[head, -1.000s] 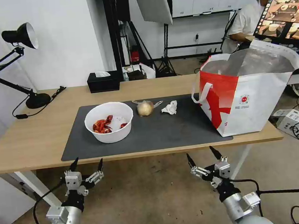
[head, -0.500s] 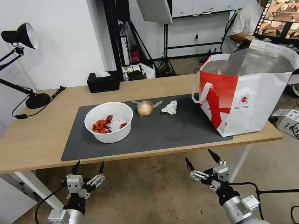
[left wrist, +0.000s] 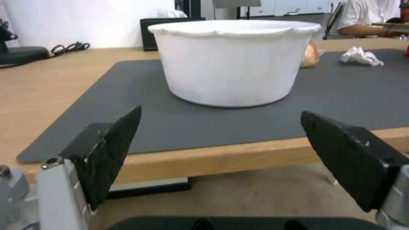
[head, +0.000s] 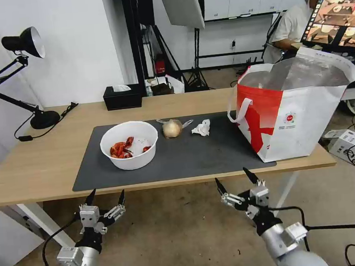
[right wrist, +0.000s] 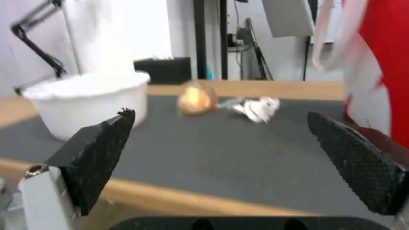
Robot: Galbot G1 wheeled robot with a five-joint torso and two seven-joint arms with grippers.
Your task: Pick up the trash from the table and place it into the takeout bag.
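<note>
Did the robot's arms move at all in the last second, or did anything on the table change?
The right end effector, open and empty below the table's front edge, slid a little toward the left one and slightly up. The left end effector, also open, barely shifted. Nothing was grabbed. The bowl, wrapped lump, tissue and takeout bag stayed put.

bowl (head: 129,144) 1 | wrapped lump (head: 172,129) 1 | tissue (head: 201,127) 1 | bag (head: 297,113) 1

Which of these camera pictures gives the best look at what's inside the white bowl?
The head view: it looks down into the white bowl, so the red shells inside show. The left wrist view sees the bowl side-on from table height, just its outer wall and rim. The right wrist view catches it blurred, contents hidden.
</note>
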